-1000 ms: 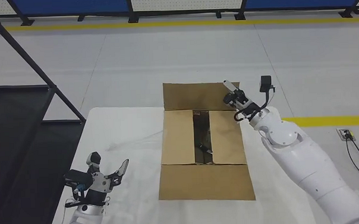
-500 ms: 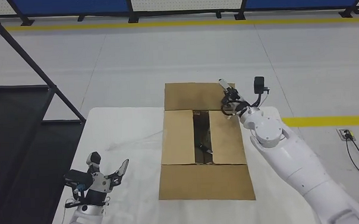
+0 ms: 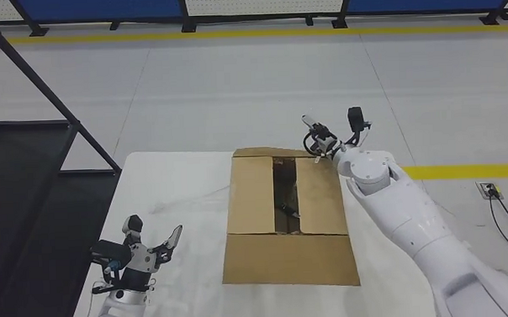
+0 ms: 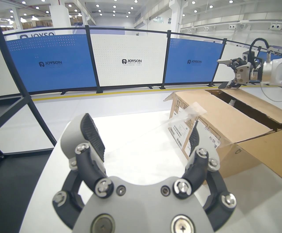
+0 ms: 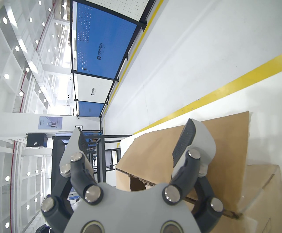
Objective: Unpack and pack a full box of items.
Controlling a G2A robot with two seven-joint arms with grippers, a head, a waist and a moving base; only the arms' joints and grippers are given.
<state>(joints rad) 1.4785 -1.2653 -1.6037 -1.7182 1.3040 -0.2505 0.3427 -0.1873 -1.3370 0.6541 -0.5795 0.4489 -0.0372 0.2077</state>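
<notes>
Cardboard box (image 3: 286,233), stiff-walled with light, bendy flaps, lies just ahead of my right gripper (image 3: 314,139), spread wide and empty; I'd pinch the far flap (image 3: 266,152) by its free edge.

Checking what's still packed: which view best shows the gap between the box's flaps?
The top view: it looks straight down into the gap. The left wrist view shows it slantwise, as a dark slit; the right wrist view shows a flap instead.

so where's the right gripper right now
Top view: the right gripper is at the far right corner of the cardboard box, jaws open by its far flap.
</notes>
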